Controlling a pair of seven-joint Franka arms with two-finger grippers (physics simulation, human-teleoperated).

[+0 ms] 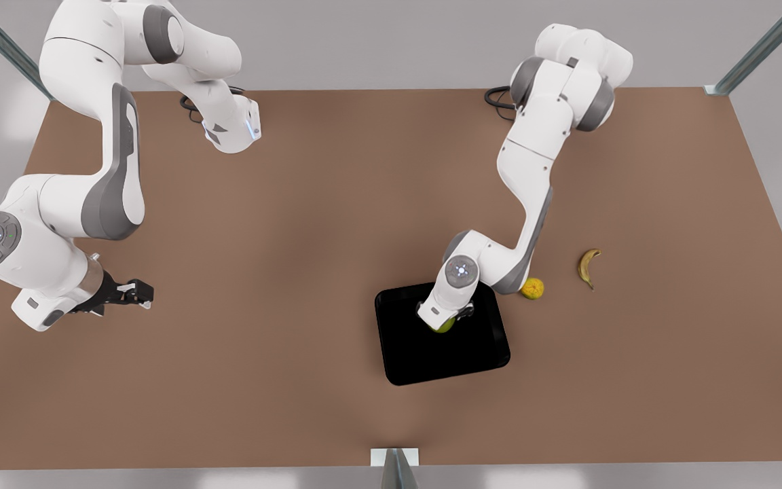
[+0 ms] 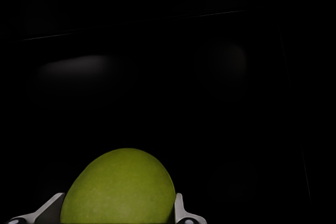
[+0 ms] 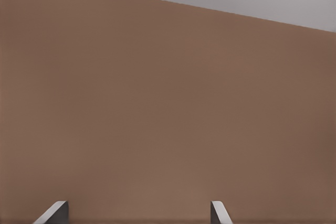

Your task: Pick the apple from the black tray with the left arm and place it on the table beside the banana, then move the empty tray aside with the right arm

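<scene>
Green apple (image 2: 119, 188) btwn left claw (image 1: 450, 324) fingers; right claw (image 1: 134, 293) waits, open.

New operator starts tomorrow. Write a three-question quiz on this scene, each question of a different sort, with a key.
1. True or false: the round green apple sits between the fingers of the left hand over the flat black rectangular tray.
2. Which lies nearer the tray on the brown table? A) the curved yellow banana B) the round orange fruit
3. Fill in: the right hand waits over bare table at the front view's ____ side.

Key: 1 true; 2 B; 3 left.
</scene>
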